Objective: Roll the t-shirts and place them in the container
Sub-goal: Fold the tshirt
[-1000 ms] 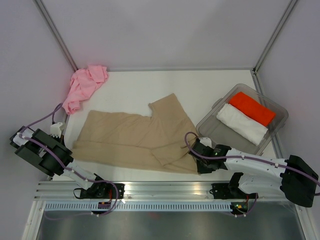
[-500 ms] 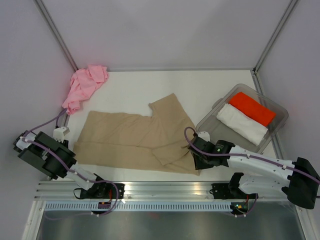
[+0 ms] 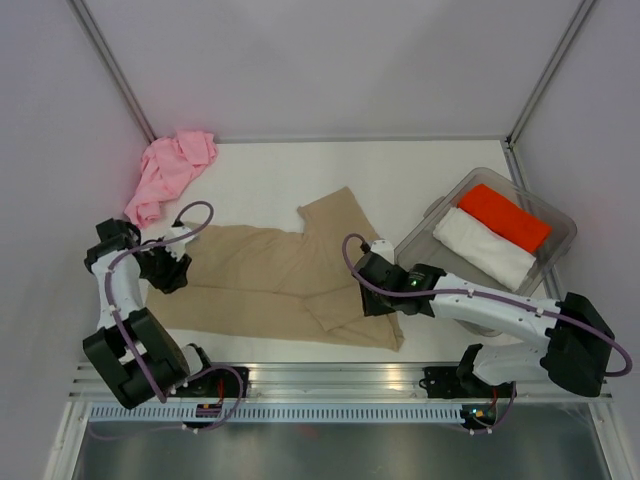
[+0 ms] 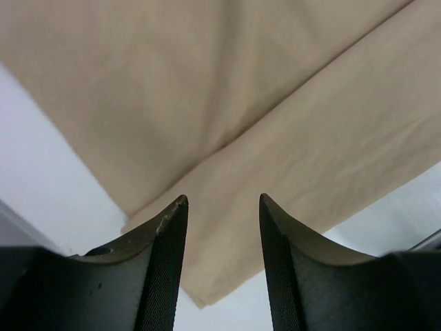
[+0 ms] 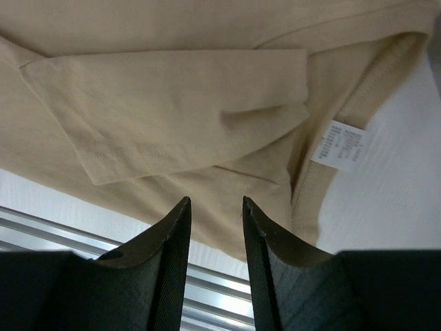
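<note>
The tan t-shirt [image 3: 260, 280] lies spread flat across the middle of the table, one sleeve [image 5: 172, 110] folded over its body and its neck label [image 5: 340, 142] showing. The pink t-shirt [image 3: 170, 172] sits crumpled in the back left corner. My left gripper [image 3: 168, 270] hovers over the tan shirt's left edge, open and holding nothing; a folded corner of tan cloth [image 4: 241, 103] lies beneath the left gripper [image 4: 220, 201]. My right gripper [image 3: 376, 292] stands open above the shirt's collar end, and the right gripper [image 5: 215, 201] has nothing between its fingers.
A clear plastic bin [image 3: 562, 214] at the right holds a rolled orange cloth [image 3: 505, 217] and a rolled white cloth [image 3: 483, 246]. The aluminium rail [image 3: 330, 378] runs along the near edge. White walls enclose the table.
Both grippers opened. The left arm swung in from the table's left side onto the tan shirt's left edge. The right gripper moved left and slightly back over the shirt.
</note>
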Motion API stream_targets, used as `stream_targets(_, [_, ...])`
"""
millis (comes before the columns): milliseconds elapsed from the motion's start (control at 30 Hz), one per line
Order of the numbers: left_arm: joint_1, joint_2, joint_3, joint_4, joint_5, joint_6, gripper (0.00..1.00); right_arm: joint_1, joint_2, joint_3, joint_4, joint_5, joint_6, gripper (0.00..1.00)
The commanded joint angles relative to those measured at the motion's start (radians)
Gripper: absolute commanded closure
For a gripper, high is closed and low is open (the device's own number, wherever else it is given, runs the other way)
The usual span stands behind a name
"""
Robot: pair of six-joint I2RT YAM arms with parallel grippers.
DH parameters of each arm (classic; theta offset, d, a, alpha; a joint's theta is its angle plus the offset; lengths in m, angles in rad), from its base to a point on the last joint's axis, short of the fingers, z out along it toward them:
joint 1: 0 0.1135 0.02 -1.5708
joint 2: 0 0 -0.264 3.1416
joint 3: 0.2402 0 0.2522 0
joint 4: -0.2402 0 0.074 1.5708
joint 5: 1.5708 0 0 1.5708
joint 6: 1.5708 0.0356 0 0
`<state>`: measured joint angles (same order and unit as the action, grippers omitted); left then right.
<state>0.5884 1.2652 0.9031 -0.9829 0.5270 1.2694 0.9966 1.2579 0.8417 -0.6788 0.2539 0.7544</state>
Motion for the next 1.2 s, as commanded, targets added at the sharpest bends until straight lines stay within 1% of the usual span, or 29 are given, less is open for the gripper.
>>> stream_targets(0, [-0.134,-0.035,0.019,-0.017,0.091,-0.138,0.48,-0.003,0.066,-0.009,0.185,-0.077,-0.04,0.58])
stream_targets(67, [-0.197,-0.027,0.004,-0.014,0.093,-0.18,0.48,0.016,0.132,0.003,0.191,-0.071,-0.024,0.57])
stream_targets(100, [-0.27,-0.024,-0.003,-0.013,0.09,-0.221,0.48,0.02,0.149,0.003,0.188,-0.055,0.008,0.55])
stream_targets(167, [-0.349,-0.039,-0.023,0.009,0.09,-0.26,0.49,0.023,0.163,-0.019,0.186,-0.033,0.039,0.55])
stream_targets(200, [-0.439,-0.05,-0.03,0.021,0.09,-0.289,0.49,0.023,0.153,-0.032,0.188,-0.019,0.065,0.53])
stream_targets(267, [-0.531,-0.102,-0.052,0.068,0.085,-0.32,0.49,0.011,0.1,-0.073,0.206,-0.01,0.077,0.52])
stream_targets(300, [-0.639,-0.119,-0.059,0.12,0.08,-0.338,0.49,0.002,0.078,-0.087,0.214,-0.016,0.077,0.52])
stream_targets(333, [-0.689,-0.141,-0.075,0.145,0.079,-0.344,0.49,-0.018,0.039,-0.104,0.214,-0.024,0.076,0.52])
stream_targets(367, [-0.737,-0.171,-0.082,0.167,0.082,-0.357,0.49,-0.029,0.023,-0.108,0.213,-0.025,0.071,0.51])
stream_targets(400, [-0.825,-0.185,-0.09,0.205,0.099,-0.355,0.49,-0.038,0.006,-0.112,0.208,-0.03,0.059,0.5])
stream_targets(467, [-0.91,-0.185,-0.101,0.222,0.123,-0.375,0.48,-0.07,-0.002,-0.124,0.212,-0.057,0.016,0.49])
stream_targets(500, [-0.999,-0.175,-0.102,0.245,0.12,-0.39,0.47,-0.082,-0.002,-0.13,0.217,-0.067,0.001,0.49])
stream_targets(567, [-1.108,-0.147,-0.119,0.291,0.07,-0.432,0.47,-0.118,-0.003,-0.139,0.234,-0.096,-0.027,0.49])
stream_targets(600, [-1.231,-0.13,-0.136,0.323,-0.014,-0.468,0.47,-0.122,-0.005,-0.135,0.231,-0.096,-0.032,0.49])
stream_targets(633, [-1.296,-0.127,-0.179,0.402,-0.059,-0.478,0.47,-0.131,-0.009,-0.127,0.229,-0.094,-0.038,0.5])
stream_targets(667, [-1.356,-0.125,-0.202,0.435,-0.096,-0.488,0.47,-0.136,-0.014,-0.125,0.226,-0.094,-0.05,0.49])
stream_targets(700, [-1.45,-0.127,-0.234,0.472,-0.142,-0.493,0.47,-0.144,-0.021,-0.124,0.225,-0.094,-0.058,0.49])
stream_targets(733, [-1.481,-0.125,-0.243,0.522,-0.154,-0.498,0.47,-0.163,-0.023,-0.128,0.222,-0.097,-0.067,0.49])
stream_targets(800, [-1.524,-0.1,-0.242,0.564,-0.173,-0.51,0.46,-0.188,-0.02,-0.138,0.228,-0.116,-0.101,0.5])
stream_targets(867, [-1.545,-0.07,-0.234,0.619,-0.208,-0.502,0.45,-0.219,-0.014,-0.148,0.245,-0.139,-0.13,0.5])
stream_targets(933, [-1.558,-0.027,-0.218,0.647,-0.216,-0.49,0.45,-0.23,-0.003,-0.15,0.274,-0.165,-0.141,0.51])
stream_targets(1067, [-1.578,0.065,-0.194,0.668,-0.245,-0.475,0.45,-0.233,0.032,-0.132,0.28,-0.182,-0.161,0.51])
stream_targets(1167, [-1.585,0.131,-0.187,0.673,-0.258,-0.47,0.49,-0.234,0.046,-0.133,0.292,-0.191,-0.179,0.52])
